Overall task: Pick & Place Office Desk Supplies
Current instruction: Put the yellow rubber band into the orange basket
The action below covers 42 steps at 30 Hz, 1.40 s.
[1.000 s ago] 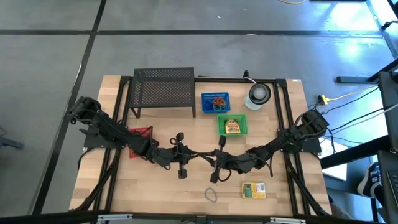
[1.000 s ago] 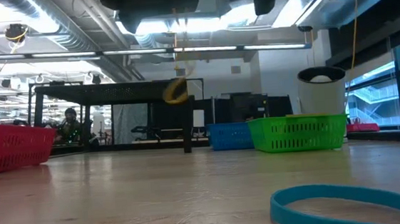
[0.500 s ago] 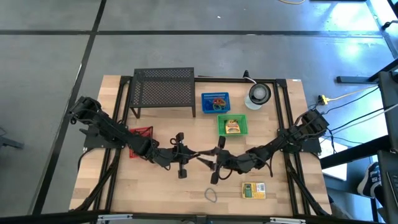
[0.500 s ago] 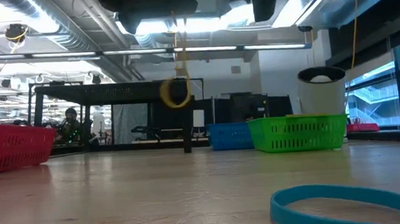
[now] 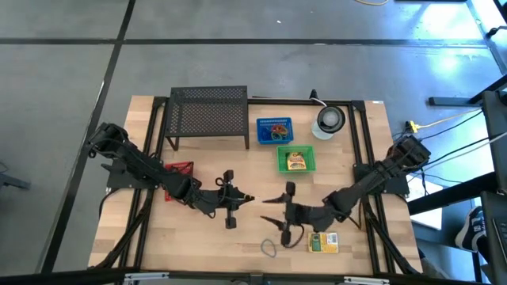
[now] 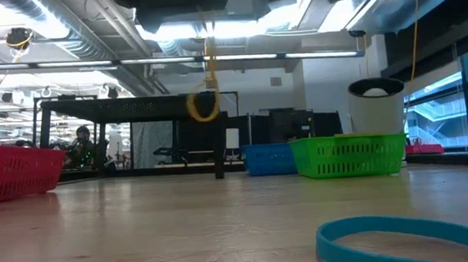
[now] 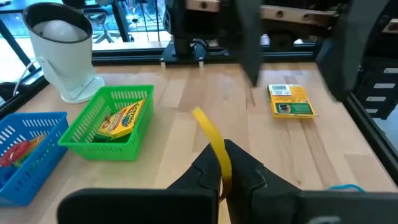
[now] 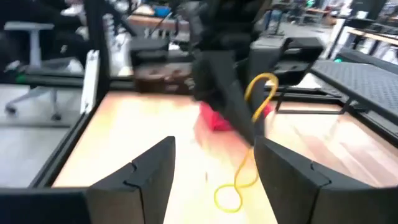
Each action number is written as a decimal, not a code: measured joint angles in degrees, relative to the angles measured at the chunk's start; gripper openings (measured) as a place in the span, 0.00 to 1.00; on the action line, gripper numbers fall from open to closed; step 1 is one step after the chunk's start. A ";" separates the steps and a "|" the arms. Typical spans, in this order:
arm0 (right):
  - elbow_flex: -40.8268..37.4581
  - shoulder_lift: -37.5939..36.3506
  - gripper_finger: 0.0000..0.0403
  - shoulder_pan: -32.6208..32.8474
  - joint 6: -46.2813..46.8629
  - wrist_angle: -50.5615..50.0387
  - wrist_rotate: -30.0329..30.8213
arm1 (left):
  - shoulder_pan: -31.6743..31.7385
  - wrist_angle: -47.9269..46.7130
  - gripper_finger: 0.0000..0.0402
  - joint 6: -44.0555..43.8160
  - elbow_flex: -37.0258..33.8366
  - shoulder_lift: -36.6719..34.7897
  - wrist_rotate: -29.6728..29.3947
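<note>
Left gripper (image 5: pixel 247 198): centre of high view, clamped on yellow loop (image 7: pixel 213 142).
Right gripper (image 5: pixel 273 210): lower centre, jaws spread, holding nothing.

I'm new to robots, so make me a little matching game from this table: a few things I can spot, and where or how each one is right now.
Things:
1. yellow loop
2. green basket
3. yellow-green box
4. right hand

Places or states:
A. lying flat on the wood near the table's front edge
B. open, holding nothing
C. pinched in the shut left hand, hanging above the table
D. standing just in front of the blue basket, with a yellow packet inside

Right pairs: 1-C, 2-D, 3-A, 4-B
</note>
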 joint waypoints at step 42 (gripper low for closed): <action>0.00 -0.33 0.49 8.28 29.99 -26.74 -16.01 | -24.63 -98.78 0.00 -89.68 -4.87 -27.30 -6.06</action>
